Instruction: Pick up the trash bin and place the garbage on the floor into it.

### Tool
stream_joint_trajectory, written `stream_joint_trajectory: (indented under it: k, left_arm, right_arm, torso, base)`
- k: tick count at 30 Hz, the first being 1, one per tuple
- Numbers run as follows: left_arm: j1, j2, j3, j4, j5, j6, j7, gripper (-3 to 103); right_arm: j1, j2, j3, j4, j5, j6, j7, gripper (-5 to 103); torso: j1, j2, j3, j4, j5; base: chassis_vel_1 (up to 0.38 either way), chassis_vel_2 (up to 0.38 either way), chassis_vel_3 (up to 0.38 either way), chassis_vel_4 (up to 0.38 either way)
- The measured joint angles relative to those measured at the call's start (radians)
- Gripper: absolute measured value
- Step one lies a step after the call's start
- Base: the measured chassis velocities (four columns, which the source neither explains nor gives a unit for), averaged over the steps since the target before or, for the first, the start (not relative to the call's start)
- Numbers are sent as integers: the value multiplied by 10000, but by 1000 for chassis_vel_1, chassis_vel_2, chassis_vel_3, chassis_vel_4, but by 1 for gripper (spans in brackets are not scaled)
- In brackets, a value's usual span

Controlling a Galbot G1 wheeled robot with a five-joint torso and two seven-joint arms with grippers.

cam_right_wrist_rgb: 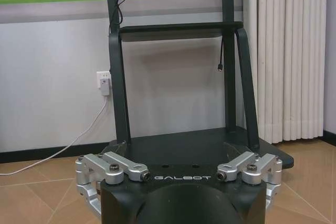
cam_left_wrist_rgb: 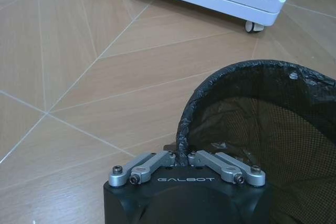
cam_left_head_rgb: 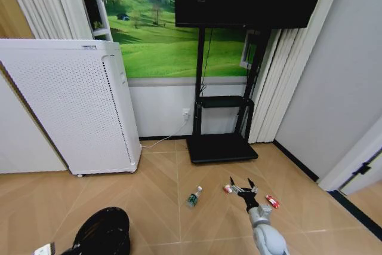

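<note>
The trash bin (cam_left_head_rgb: pixel 102 232), black and round with a bag over its rim, is at the lower left of the head view. My left gripper (cam_left_wrist_rgb: pixel 182 157) is shut on the near rim of the trash bin (cam_left_wrist_rgb: pixel 273 124). On the wooden floor (cam_left_head_rgb: pixel 155 189) lies the garbage: a clear bottle (cam_left_head_rgb: pixel 193 197) with a green label, a small red-and-white piece (cam_left_head_rgb: pixel 227 189), and another (cam_left_head_rgb: pixel 272 202). My right gripper (cam_left_head_rgb: pixel 242 183) hovers open between the two small pieces, its fingers spread wide and nothing in them.
A tall white perforated appliance (cam_left_head_rgb: pixel 71 106) on wheels stands at the left, close behind the bin. A black TV stand (cam_left_head_rgb: pixel 221 147) with a flat base is against the far wall. A black strip (cam_left_head_rgb: pixel 355 210) edges the floor at the right.
</note>
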Motion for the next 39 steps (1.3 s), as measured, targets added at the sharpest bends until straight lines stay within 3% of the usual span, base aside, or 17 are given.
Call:
stream_joint_trajectory:
  k: [5, 7, 8, 9, 11, 14, 18, 24, 26, 33, 39]
  left_arm:
    - [-245, 15, 198, 78, 116, -227, 163, 3]
    - [-514, -4, 369, 261, 456, -960, 396, 3]
    - [-514, -4, 369, 261, 456, -960, 396, 3]
    - [-811, -22, 488, 488, 868, -1906, 574, 3]
    - [-1210, 32, 622, 684, 1136, -2967, 744, 3]
    - [-1390, 84, 696, 717, 1139, -3332, 769, 3]
    - [-1823, 362, 910, 610, 1093, -4272, 929, 3]
    - [-1986, 533, 1065, 358, 1240, -4946, 1180, 3]
    - [-2087, 637, 1228, 169, 1482, -5574, 1510, 3]
    - [-2109, 939, 1586, -457, 1781, -6254, 2061, 3]
    - [-1999, 966, 1682, -809, 1820, -6315, 2128, 3]
  right_arm:
    - [-35, 50, 21, 42, -32, -7, 52, 100]
    - [-54, 72, 23, 132, -38, -57, 113, 100]
    - [-54, 72, 23, 132, -38, -57, 113, 100]
    - [-64, 77, 25, 215, -38, -131, 151, 100]
    - [-67, 86, 39, 302, -39, -193, 194, 100]
    - [-74, 103, 51, 352, -38, -216, 218, 100]
    - [-201, 188, 79, 653, -38, -317, 305, 100]
    - [-296, 225, 80, 965, -28, -477, 401, 100]
    - [-371, 297, 78, 1241, -15, -667, 456, 100]
    - [-478, 510, 25, 1564, -42, -961, 517, 100]
    - [-424, 593, 42, 1591, 54, -1032, 551, 100]
  torso:
    - [0, 0, 0, 1, 0]
    - [0, 0, 1, -1, -4]
    - [0, 0, 1, -1, -4]
    - [0, 0, 1, -1, -3]
    - [1, 0, 1, -1, -2]
    - [1, 0, 1, 0, -2]
    - [1, -1, 2, 0, -1]
    - [1, 0, 1, 0, 0]
    - [1, 0, 1, 1, 0]
    - [1, -1, 1, -1, -1]
    - [1, 0, 1, 0, 0]
  base:
    - [0, 0, 0, 0]
    - [0, 0, 0, 0]
    - [0, 0, 0, 0]
    - [0, 0, 0, 0]
    - [0, 0, 0, 0]
    - [0, 0, 0, 0]
    - [0, 0, 0, 0]
    - [0, 0, 0, 0]
    - [0, 0, 0, 0]
    - [0, 0, 0, 0]
    - [0, 0, 0, 0]
